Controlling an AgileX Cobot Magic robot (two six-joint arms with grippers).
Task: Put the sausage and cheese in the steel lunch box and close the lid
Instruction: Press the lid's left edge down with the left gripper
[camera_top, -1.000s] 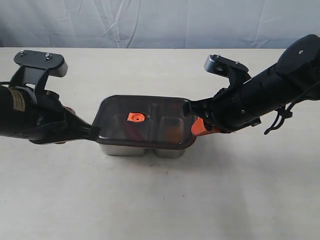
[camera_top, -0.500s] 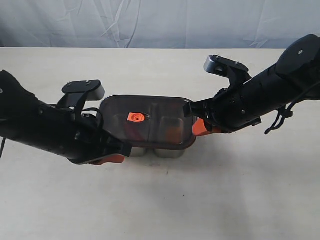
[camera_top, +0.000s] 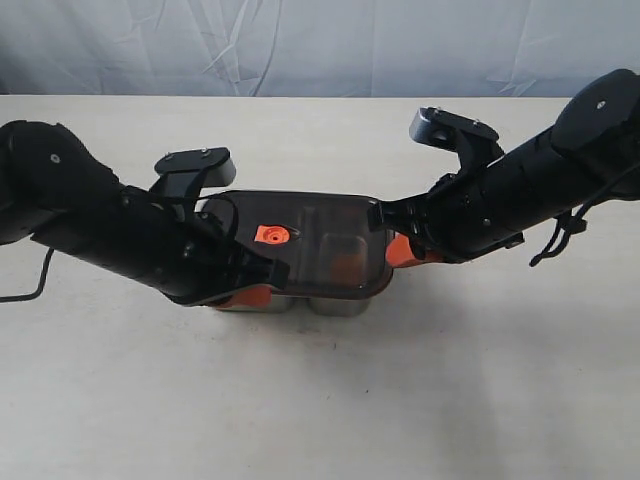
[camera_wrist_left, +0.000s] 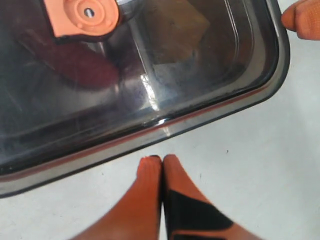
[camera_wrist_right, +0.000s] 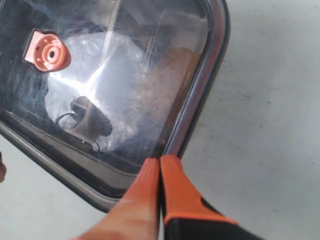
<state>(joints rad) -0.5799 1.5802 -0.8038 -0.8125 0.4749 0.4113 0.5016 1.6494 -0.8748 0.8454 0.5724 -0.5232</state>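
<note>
The dark translucent lid lies on the steel lunch box, its orange valve tab facing up. Through the lid the sausage shows as a dark red shape and the cheese as a brownish block in the other compartment. My left gripper is shut and empty, its tips just off the lid's long near edge, over the table. My right gripper is shut too, tips against the lid's rim near its right-end corner. In the exterior view both arms flank the box.
The box stands mid-table on a pale tabletop. A wrinkled blue-grey cloth hangs along the back. A black cable trails at the left behind my left arm.
My left arm has swung in from the box's left end to its near side, crossing over the lid's left part. The right arm and the lid have hardly moved.
</note>
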